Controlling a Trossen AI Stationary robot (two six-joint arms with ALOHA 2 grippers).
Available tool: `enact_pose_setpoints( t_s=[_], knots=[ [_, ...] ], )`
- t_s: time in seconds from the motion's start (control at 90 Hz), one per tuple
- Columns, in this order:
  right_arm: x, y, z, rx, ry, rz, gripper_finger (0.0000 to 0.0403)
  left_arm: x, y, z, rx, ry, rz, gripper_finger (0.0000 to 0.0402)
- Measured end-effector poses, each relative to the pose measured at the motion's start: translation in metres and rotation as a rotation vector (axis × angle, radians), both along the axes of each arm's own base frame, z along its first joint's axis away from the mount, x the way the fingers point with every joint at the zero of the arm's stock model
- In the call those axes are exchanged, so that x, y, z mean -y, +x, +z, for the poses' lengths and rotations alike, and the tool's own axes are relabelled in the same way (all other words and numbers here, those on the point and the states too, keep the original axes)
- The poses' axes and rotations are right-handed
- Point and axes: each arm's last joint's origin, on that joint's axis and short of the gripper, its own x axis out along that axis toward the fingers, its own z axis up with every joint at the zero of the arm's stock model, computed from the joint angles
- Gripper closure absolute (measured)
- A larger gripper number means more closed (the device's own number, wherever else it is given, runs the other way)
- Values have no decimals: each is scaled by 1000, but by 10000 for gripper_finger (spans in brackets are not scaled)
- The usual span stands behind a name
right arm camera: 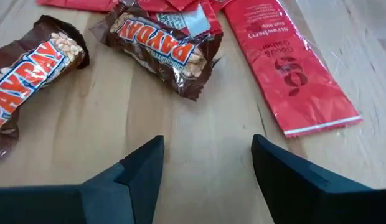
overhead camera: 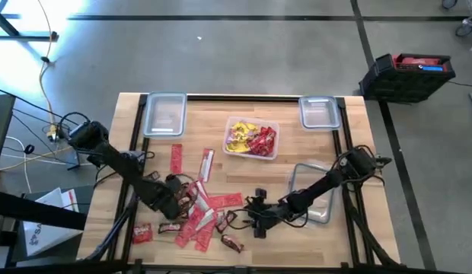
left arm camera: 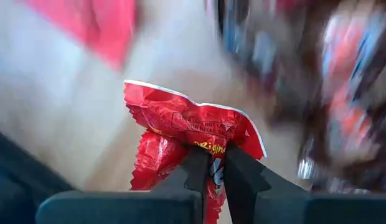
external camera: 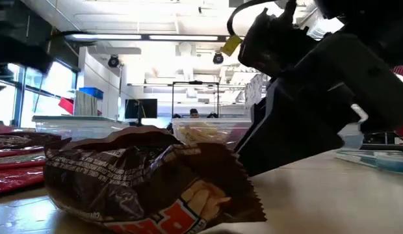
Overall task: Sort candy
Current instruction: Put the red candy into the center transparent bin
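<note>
- Overhead, the wooden table (overhead camera: 106, 198) carries clear plastic containers: two empty ones at the far corners (overhead camera: 164, 114) (overhead camera: 320, 111), one between them holding yellow and red candy (overhead camera: 251, 138), and another under the right arm (overhead camera: 316, 190).
- Both arms reach into the loose candy pile (overhead camera: 198, 213) at the table's near edge, a spread of flat red packets and dark brown bars.
- From above, the left gripper (overhead camera: 175, 199) sits over the pile's left part; only its wrist view shows the fingers pressed together on a crumpled red packet (left arm camera: 187, 124), with blurred wrappers behind.
- The right gripper (overhead camera: 255, 217) is low at the pile's right edge; its wrist view shows the fingers (right arm camera: 137, 168) spread over bare wood, two brown PayDay bars (right arm camera: 159, 46) (right arm camera: 28, 65) and a long red strawberry packet (right arm camera: 289, 68) just beyond.
- At table height, a brown bar wrapper (external camera: 143, 182) fills the foreground, a dark arm looming behind it.
</note>
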Motion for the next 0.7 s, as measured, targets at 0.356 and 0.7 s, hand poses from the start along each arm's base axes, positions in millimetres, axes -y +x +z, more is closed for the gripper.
enact_pose_setpoints(
  t_s=[0.356, 0.7],
  knots=[
    [-15, -10, 2, 16, 60, -47, 190, -46, 89, 33, 503, 169, -247, 391],
    [-33, -22, 2, 58, 146, -151, 190, -111, 147, 52, 871, 356, -379, 391]
  ],
)
